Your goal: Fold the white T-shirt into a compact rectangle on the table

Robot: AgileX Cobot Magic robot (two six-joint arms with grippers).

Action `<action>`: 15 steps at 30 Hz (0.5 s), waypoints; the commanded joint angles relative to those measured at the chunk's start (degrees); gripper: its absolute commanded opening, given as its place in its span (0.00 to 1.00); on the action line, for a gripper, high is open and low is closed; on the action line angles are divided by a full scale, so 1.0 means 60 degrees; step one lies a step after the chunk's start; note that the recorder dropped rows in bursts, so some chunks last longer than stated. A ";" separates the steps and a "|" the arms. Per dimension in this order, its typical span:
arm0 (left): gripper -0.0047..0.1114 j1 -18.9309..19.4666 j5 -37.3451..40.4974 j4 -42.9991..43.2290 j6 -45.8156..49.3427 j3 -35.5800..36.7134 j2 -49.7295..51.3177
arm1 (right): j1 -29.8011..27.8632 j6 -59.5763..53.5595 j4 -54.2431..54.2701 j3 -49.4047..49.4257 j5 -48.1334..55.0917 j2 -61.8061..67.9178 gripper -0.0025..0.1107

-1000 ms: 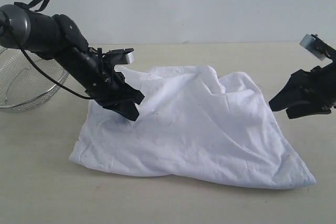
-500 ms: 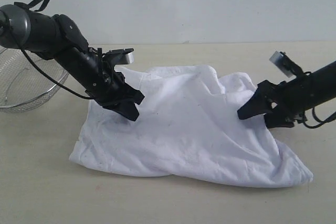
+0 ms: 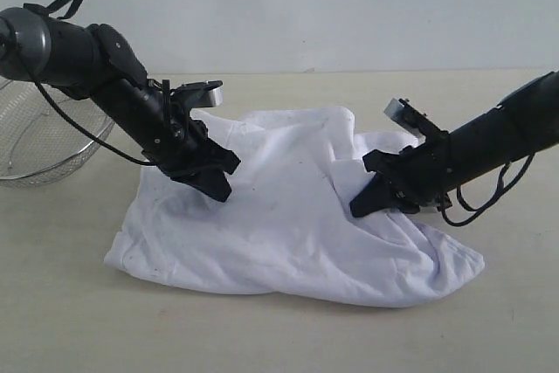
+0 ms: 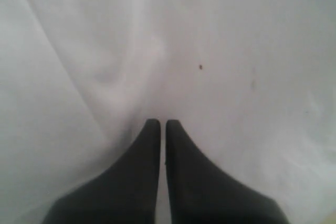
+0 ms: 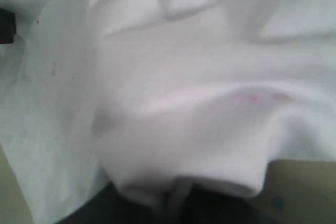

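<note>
1. The white T-shirt (image 3: 279, 224) is lying crumpled at the middle of the table (image 3: 79, 329), with its sleeves and neckline tucked out of sight. In the right wrist view only faint pink marks (image 5: 257, 97) are showing through the cloth, too blurred to read.
2. The left gripper (image 3: 220, 188) is resting tips-down on the shirt's 10 o'clock part. Its jaws are standing closed, almost touching. White fabric is filling the whole left wrist view, so I cannot tell whether a thin layer is being pinched between them.
3. The right gripper (image 3: 360, 207) is reaching in from 3 o'clock, its tips sinking into the cloth just right of centre. In the right wrist view a thick bunched fold is covering most of its dark fingers (image 5: 210, 211), which are clamping on that fold.
4. The wire-mesh basket (image 3: 44, 141) is sitting at 9 o'clock, apart from the shirt. It is being cut off by the frame edge and partly hidden behind the left arm (image 3: 131, 98).
5. The right arm (image 3: 498, 137) is running out of frame at 3 o'clock, with a black cable (image 3: 472, 214) looping beneath it.
6. The shirt's near edge is running from 8 o'clock to a corner at 4 o'clock. Bare table is lying open all along 6 o'clock and under the right arm. A narrower strip is showing at 12 o'clock, up to the wall (image 3: 349, 6).
</note>
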 commanded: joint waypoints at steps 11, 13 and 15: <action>0.08 -0.0084 0.0430 -0.0437 0.0012 0.0058 -0.0108 | -0.1462 0.1212 -0.3754 0.0114 -0.0948 -0.1068 0.02; 0.08 -0.0202 0.0430 -0.0512 0.0052 0.0058 -0.0108 | -0.1885 0.1212 -0.3876 0.0114 -0.0881 -0.1309 0.02; 0.08 -0.0390 0.0411 -0.0608 0.0095 0.0058 -0.0108 | -0.2248 0.1212 -0.3924 0.0114 -0.0663 -0.1451 0.02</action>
